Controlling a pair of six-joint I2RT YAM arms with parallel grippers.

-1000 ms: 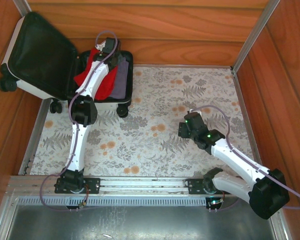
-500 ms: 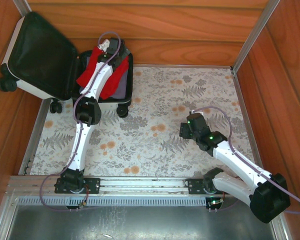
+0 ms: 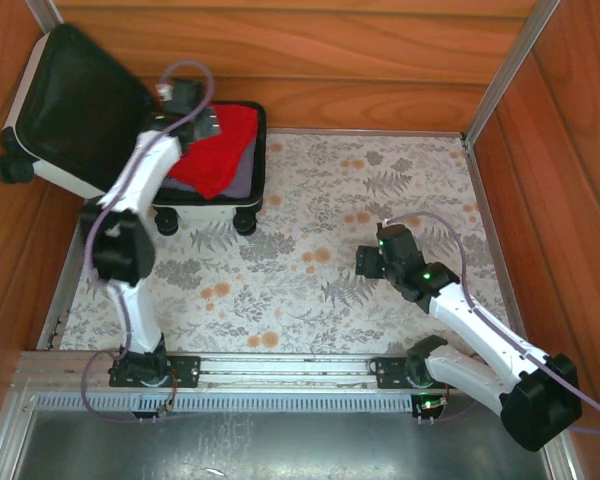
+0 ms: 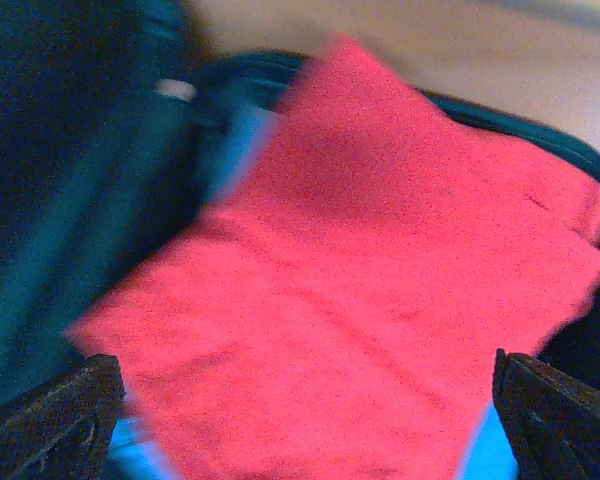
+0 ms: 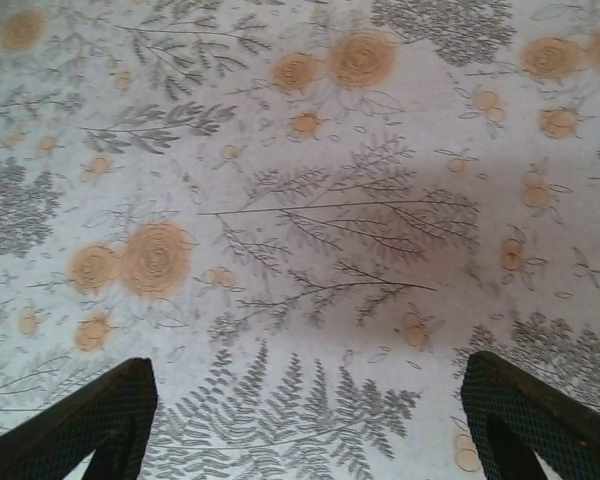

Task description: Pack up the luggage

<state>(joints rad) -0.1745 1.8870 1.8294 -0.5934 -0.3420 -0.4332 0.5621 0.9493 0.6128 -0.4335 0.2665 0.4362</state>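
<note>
Luggage (image 3: 75, 105) lid up, red cloth (image 4: 360, 280) inside.
L pincer (image 4: 300, 385) spread wide just above cloth; R pincer (image 5: 305, 385) spread too, empty, over tabletop (image 5: 310, 200).

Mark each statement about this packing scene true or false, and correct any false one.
1. The luggage stands open, its lid tipped back. True.
2. A red cloth lies in the luggage's lower half. True.
3. The right gripper is shut on a red cloth. False: it is open and empty above the floral table cover.
4. The left gripper hovers over the middle of the table. False: it is open above the luggage, over the red cloth.
</note>
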